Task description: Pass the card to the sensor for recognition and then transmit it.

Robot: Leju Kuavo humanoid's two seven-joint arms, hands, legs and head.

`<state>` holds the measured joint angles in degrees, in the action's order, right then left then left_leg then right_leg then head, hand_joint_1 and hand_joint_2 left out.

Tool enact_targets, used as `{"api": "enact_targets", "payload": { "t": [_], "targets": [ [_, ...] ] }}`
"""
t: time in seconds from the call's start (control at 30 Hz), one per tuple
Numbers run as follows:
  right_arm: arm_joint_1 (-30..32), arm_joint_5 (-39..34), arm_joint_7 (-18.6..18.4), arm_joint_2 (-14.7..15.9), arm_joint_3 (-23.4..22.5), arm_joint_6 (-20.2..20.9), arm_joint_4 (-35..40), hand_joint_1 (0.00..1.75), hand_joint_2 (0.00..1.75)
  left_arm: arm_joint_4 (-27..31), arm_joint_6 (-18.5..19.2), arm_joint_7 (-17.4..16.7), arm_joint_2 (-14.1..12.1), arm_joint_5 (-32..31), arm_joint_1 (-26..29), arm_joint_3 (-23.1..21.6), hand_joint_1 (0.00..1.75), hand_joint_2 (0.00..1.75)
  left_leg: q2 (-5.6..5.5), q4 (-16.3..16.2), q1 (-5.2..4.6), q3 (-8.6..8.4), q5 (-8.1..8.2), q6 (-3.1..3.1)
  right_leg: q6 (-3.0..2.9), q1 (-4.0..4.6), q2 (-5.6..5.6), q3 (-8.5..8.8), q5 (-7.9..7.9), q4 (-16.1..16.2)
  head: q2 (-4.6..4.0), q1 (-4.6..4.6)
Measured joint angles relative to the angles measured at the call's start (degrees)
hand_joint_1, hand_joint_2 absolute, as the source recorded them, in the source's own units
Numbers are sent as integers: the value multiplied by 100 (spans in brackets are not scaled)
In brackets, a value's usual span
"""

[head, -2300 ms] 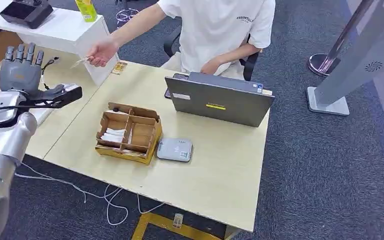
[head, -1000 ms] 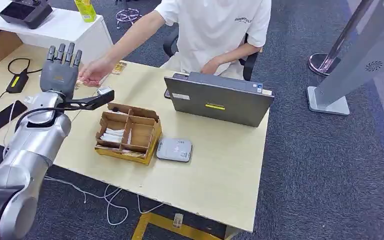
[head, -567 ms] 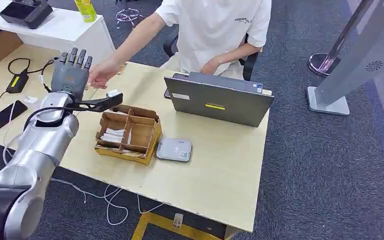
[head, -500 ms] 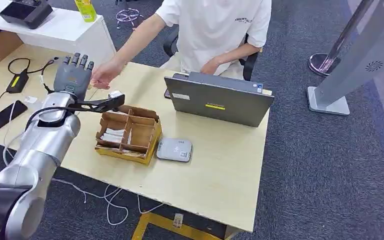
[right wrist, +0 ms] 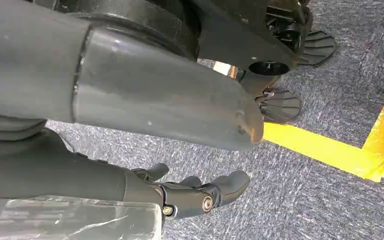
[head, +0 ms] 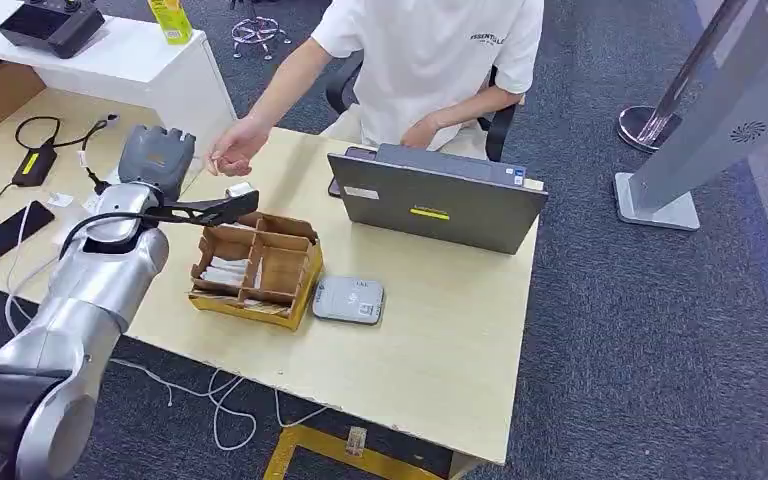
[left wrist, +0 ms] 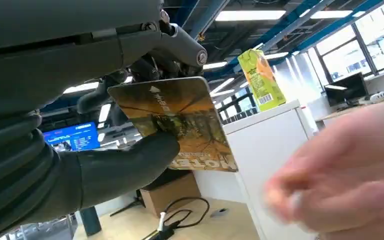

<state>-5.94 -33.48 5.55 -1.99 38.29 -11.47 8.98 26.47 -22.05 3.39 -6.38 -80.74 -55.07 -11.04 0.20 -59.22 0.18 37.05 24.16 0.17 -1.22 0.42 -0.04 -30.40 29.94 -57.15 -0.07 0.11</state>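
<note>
My left hand (head: 155, 158) hangs over the table's far left, just left of the cardboard organiser (head: 257, 264). In the left wrist view my left hand (left wrist: 55, 150) pinches a yellow-brown printed card (left wrist: 180, 122) between thumb and fingers. The person's hand (head: 236, 154) is just beyond it, apart from the card, and blurred in the left wrist view. The grey card sensor (head: 350, 299) lies flat on the table right of the organiser. My right hand (right wrist: 200, 192) hangs over the grey carpet, fingers loose, holding nothing.
A grey laptop (head: 436, 203) stands behind the sensor, in front of the seated person (head: 440, 60). A phone (head: 8, 232) and cables (head: 40, 150) lie on the left table. A white cabinet (head: 140, 62) carries a green carton (head: 172, 20).
My left arm has swung right toward the person's hand. Its raised fingers have curled down onto the card, and the person's hand has drawn back to the right.
</note>
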Motion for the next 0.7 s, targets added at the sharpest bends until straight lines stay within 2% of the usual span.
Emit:
{"api": "enact_targets", "payload": {
  "t": [0.3, 0.43, 0.53, 0.7],
  "targets": [
    [1, -33, 0, 0, 0, 0, -2, 0, 0, 0, -31, -24, 4, 66, -12, -20, 175, 175, 0, -1, 0, 0, 0, 0, 0, 0, 0, 0, 0, -2, 2, 0],
    [15, -120, 26, 0, 0, -2, -2, 0, 0, 181, -397, 314, 59, 365, 155, -20, 175, 175, 0, -1, -2, 0, 0, 0, 0, -1, 0, 0, 0, -2, 0, 0],
    [48, -223, 57, 0, 0, -22, -2, 0, 0, 825, -459, 509, 151, 525, 668, -37, 175, 175, 0, -1, -7, -1, 1, 1, 2, -6, 0, 0, 1, -2, 0, 0],
    [91, -404, 107, -2, -9, -81, -4, 0, 0, 2486, -121, 359, 341, 570, 1820, -467, 175, 175, -1, -1, -9, 3, 7, 8, 5, -8, -1, -2, 5, 1, 2, 0]
  ]
}}
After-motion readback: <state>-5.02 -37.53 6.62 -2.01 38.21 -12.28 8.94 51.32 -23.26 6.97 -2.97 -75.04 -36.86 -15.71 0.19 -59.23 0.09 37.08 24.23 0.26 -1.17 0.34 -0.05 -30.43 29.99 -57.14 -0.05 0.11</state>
